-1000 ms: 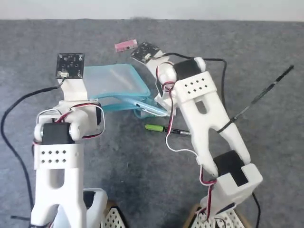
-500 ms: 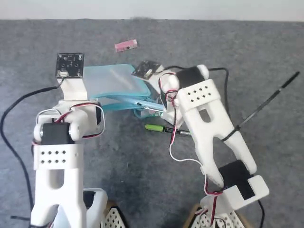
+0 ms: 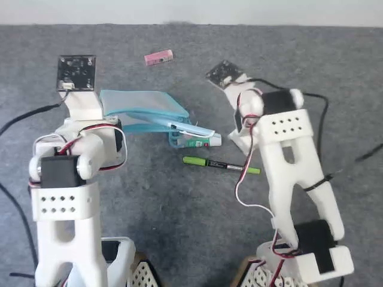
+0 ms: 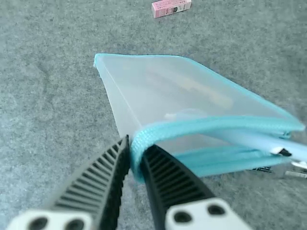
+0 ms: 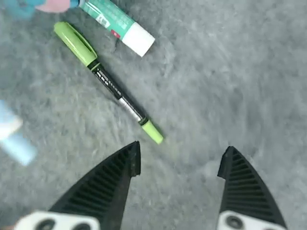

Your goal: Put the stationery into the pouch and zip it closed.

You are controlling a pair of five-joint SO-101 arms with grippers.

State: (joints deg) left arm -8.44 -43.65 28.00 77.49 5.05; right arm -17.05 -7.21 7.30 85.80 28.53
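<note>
- While the left gripper (image 4: 135, 147) pinches the zip edge of the pouch (image 4: 182, 96), loading is the step in hand.
- The right gripper (image 5: 182, 148) hangs, fingers spread, near the end of the pen (image 5: 108, 81), which lies just beside the glue stick (image 5: 120, 24) at the pouch mouth.
- Next, as I judge: lower, close across the pen's barrel, carry it into the mouth.
- The eraser (image 3: 158, 57) lies well apart, beyond the pouch.

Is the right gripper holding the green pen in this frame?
No, the right gripper is open and empty, and the green pen lies on the grey mat, apart from it.
</note>
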